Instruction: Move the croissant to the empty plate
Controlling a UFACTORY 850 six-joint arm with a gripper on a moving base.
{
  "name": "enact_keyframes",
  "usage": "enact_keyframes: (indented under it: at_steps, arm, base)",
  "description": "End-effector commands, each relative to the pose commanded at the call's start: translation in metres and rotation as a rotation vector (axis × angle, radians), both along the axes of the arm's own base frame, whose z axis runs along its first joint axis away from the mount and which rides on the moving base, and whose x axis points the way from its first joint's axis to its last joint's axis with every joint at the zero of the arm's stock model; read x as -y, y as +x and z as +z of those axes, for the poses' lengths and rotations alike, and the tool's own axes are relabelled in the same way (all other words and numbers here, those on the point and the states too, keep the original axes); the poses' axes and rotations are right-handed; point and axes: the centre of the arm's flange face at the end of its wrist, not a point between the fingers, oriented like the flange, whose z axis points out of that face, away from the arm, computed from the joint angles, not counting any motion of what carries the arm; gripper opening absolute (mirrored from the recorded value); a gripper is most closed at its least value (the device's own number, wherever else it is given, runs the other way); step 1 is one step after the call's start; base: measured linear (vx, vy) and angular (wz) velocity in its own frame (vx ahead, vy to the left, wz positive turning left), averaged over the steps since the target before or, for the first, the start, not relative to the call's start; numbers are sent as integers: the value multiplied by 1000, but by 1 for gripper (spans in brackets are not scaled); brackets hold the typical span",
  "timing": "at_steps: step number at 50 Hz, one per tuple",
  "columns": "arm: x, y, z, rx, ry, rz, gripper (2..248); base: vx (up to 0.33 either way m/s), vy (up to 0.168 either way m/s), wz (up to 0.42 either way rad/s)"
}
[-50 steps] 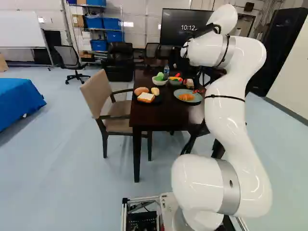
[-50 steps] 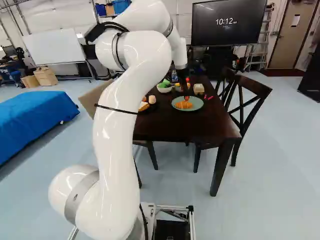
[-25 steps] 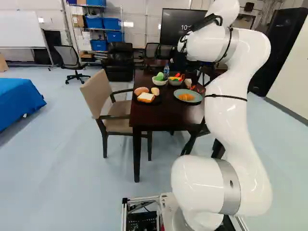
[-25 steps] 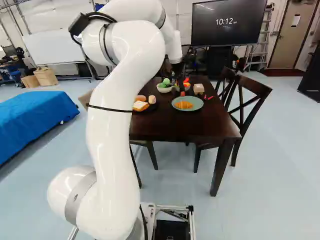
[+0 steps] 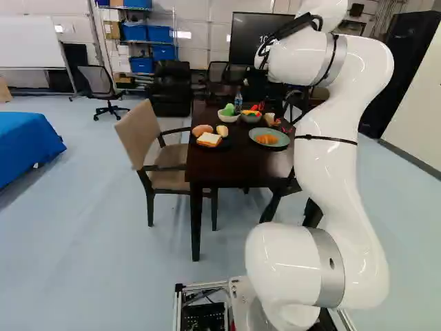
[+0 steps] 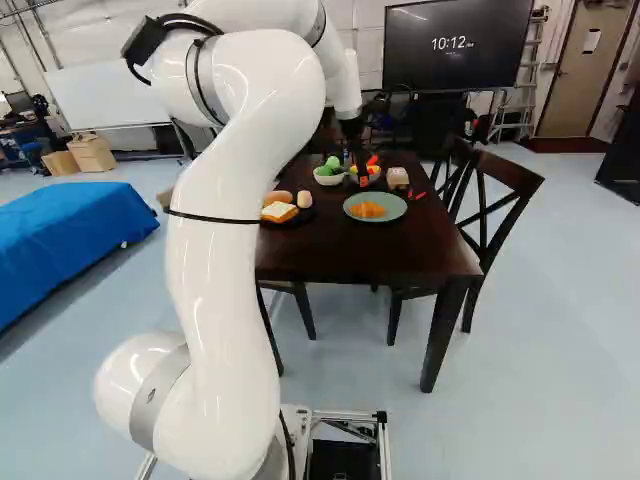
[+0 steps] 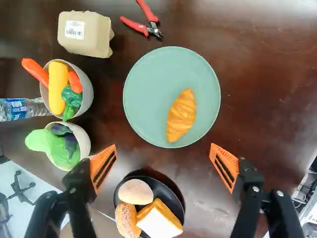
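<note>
Wrist view: croissant (image 7: 182, 115) on green plate (image 7: 147, 89)

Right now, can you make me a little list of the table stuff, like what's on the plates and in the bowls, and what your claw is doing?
Croissant: on the green plate
Black plate: three bready pieces
First bowl: yellow, orange and green pieces
Second bowl: green and purple pieces
Bottle: standing up
Red-handled cutters: near the carton
Claw: open, holding nothing
</note>
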Motion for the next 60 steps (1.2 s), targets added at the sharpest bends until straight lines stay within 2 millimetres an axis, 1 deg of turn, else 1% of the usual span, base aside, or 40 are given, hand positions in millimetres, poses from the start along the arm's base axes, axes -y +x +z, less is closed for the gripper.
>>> enact_keyframes:
  at_steps: [31,60]
  arm:
    - [-4,-3,-2,13,-7,24,247]
    - [-21,-16,-13,65,-40,124,247]
  base:
    - [0,0,0]
    - [0,0,0]
